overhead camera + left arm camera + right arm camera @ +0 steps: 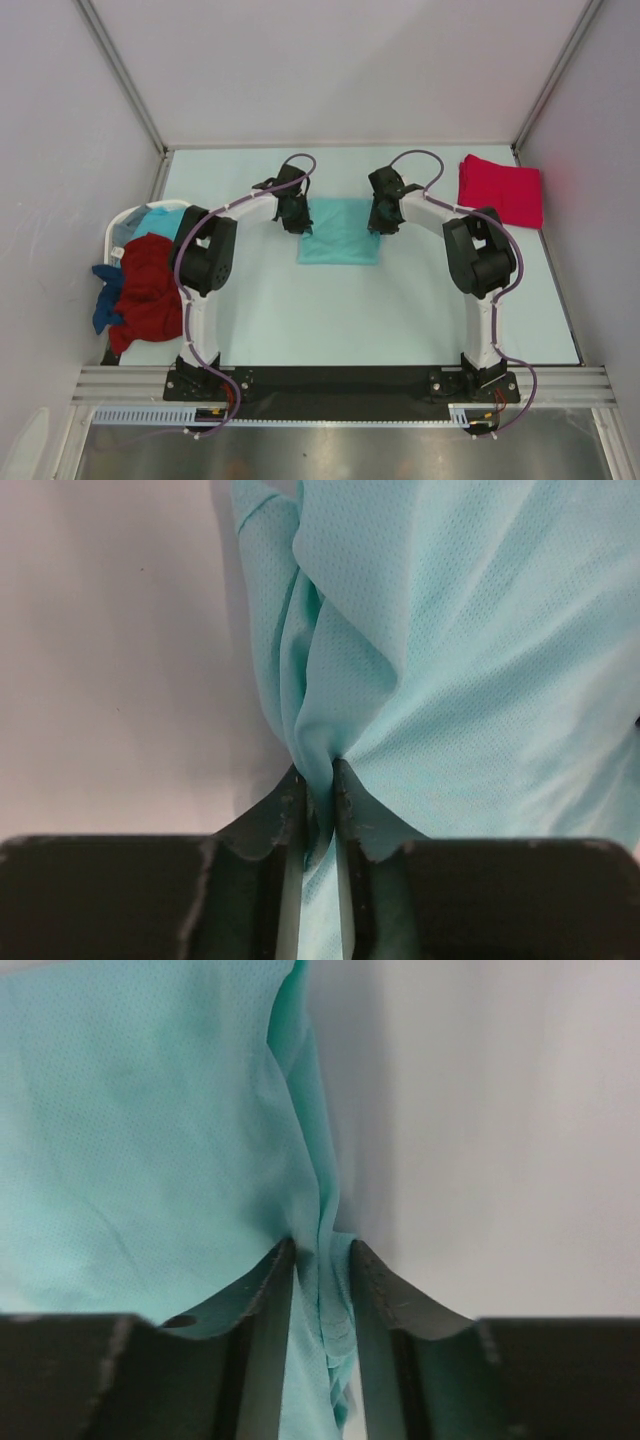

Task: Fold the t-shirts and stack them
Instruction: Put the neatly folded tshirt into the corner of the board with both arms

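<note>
At the middle of the table (400, 310), a little toward its far edge, both grippers are down on one light teal t-shirt (340, 240). The left gripper (318, 780) has its two fingers drawn nearly together, with a pleat of teal cloth pinched between them; the fabric gathers into creases that fan out from the pinch. The right gripper (322, 1255) stands with its fingers a little wider apart, a bunched fold of the same shirt filling the gap and touching both, so it too appears to be gripping.

The left gripper holds the shirt's left edge and the right gripper its right edge, both on the far half of the cloth. The shirt lies flat between them as a partly folded rectangle, slightly longer from left to right, with its free part reaching from the fingers toward the near edge of the table. Each arm is nearest to its own side, so the coming fold looks like a job for both together.

Near the far right corner lies a folded pinkish-red t-shirt (500, 190), well apart. At the left edge, a white laundry basket (125, 222) holds a dark red t-shirt (150, 295), a blue t-shirt (103, 305) and a light blue t-shirt (155, 220).
</note>
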Motion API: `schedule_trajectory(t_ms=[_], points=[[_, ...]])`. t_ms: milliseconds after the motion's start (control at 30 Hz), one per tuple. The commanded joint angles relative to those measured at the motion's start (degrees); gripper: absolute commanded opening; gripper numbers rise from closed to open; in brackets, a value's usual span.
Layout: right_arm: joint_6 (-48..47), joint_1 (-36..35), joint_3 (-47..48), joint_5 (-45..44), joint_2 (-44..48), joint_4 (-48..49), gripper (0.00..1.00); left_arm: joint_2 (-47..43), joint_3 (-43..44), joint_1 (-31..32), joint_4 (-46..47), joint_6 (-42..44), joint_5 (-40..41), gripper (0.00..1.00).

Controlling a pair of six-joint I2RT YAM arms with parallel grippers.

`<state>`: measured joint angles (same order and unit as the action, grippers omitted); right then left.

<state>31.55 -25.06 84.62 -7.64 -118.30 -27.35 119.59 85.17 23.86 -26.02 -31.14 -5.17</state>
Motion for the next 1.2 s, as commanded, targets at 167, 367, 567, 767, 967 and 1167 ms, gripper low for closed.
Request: schedule_trajectory(t_ms=[167, 367, 567, 767, 967, 1167], points=[[0.09, -0.52, -0.68, -1.15, -1.5, -1.12, 0.21, -1.2, -0.53, -0.13, -0.26, 0.46, 1.21, 0.02], [0.35, -0.61, -1.21, -1.41, -1.14, -1.12, 0.03, -1.47, -0.61, -0.13, -0.61, 0.64, 1.65, 0.0], [0.27, -0.78, -1.91, -2.73, -0.09, -1.03, 0.0, -2.34, -0.44, 0.05, -0.79, 0.81, 2.7, 0.0], [-0.08, -1.13, -1.92, -4.66, 2.19, -1.3, 0.0, -4.36, 1.22, 1.19, -1.93, 0.9, 4.47, 0.0], [-0.7, -1.57, -0.77, -7.03, 4.74, -2.27, 0.0, -5.68, 6.49, 2.6, -3.95, 1.52, 5.08, 0.0], [-0.61, -1.66, -0.6, -8.97, 7.38, -2.97, 0.0, -4.89, 12.2, 4.27, -6.41, 1.6, 4.99, 0.0]])
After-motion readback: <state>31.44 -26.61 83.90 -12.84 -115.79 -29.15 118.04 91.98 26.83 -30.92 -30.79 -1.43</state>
